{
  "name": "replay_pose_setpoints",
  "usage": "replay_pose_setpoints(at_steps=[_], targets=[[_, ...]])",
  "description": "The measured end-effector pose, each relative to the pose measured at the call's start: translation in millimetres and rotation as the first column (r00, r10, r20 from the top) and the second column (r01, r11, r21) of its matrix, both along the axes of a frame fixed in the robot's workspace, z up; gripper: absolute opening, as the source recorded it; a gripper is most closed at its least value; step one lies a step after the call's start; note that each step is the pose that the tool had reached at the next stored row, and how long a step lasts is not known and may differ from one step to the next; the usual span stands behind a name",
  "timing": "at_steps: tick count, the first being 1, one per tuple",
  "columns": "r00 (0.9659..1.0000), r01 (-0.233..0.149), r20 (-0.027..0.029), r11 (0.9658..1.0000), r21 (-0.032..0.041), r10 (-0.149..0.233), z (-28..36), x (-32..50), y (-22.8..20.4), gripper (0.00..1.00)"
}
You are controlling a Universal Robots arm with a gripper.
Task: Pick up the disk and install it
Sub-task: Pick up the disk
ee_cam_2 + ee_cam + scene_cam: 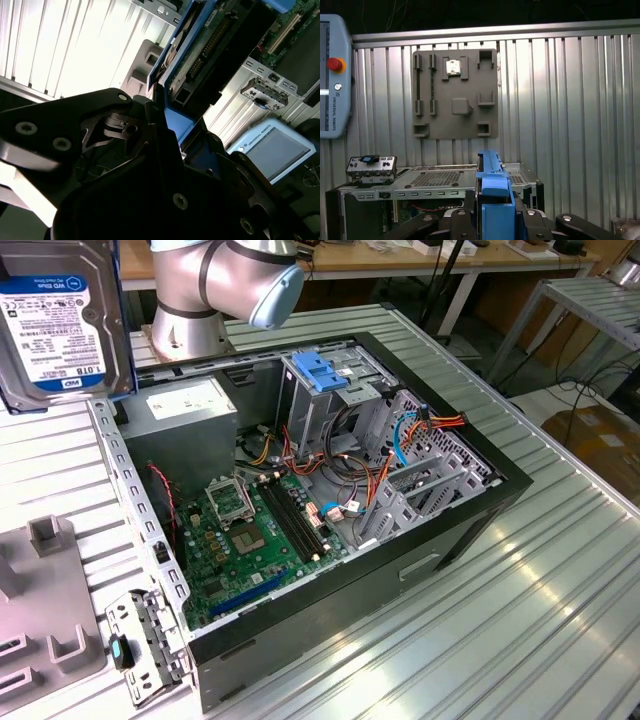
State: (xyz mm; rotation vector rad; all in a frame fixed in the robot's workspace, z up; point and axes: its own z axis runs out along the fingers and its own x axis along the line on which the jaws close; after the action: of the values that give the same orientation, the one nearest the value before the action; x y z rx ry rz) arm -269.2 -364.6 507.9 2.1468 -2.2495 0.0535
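Disk (62, 325): held up at the exterior view's left, apart from the open case (400, 570) | gripper (495, 212): fingers pinching it by the blue rails (495, 192) | advice: I'd hold it square, rails parallel to the cage (305, 415), clear of the cables (445, 423).

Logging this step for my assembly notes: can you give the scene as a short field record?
disk: held off the table, outside the computer case
claw: shut on the disk, at its blue rail
drive cage: inside the case, blue latch on top
table: ribbed metal, bearing the case and a grey fixture plate
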Motion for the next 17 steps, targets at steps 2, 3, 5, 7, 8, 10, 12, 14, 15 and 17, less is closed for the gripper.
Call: replay_pose_setpoints(at_steps=[2,3,5,7,8,10,12,14,15,17], targets=[[1.0,0.0,0.0008,1.0,-0.0002,0.0,-2.4,1.3,-0.1,0.37],[1.0,0.0,0.0014,1.0,-0.0001,0.0,-3.2,2.2,-0.1,0.37],[1.0,0.0,0.0017,1.0,-0.0001,0.0,-3.9,4.1,-0.1,0.37],[1.0,0.0,0.0016,1.0,-0.0002,0.0,-3.9,6.4,-0.1,0.37],[1.0,0.0,0.0017,1.0,-0.0001,0.0,-4.0,7.5,-0.1,0.37],[1.0,0.0,0.0017,1.0,-0.0002,0.0,-4.0,10.3,-0.1,0.37],[1.0,0.0,0.0017,1.0,-0.0002,0.0,-4.0,14.8,-0.1,0.37],[1.0,0.0,0.0017,1.0,-0.0001,0.0,-4.0,19.1,-0.1,0.37],[1.0,0.0,0.0017,1.0,-0.0002,0.0,-4.0,21.1,-0.1,0.37],[1.0,0.0,0.0016,1.0,-0.0002,0.0,-4.0,25.0,-0.2,0.37]])
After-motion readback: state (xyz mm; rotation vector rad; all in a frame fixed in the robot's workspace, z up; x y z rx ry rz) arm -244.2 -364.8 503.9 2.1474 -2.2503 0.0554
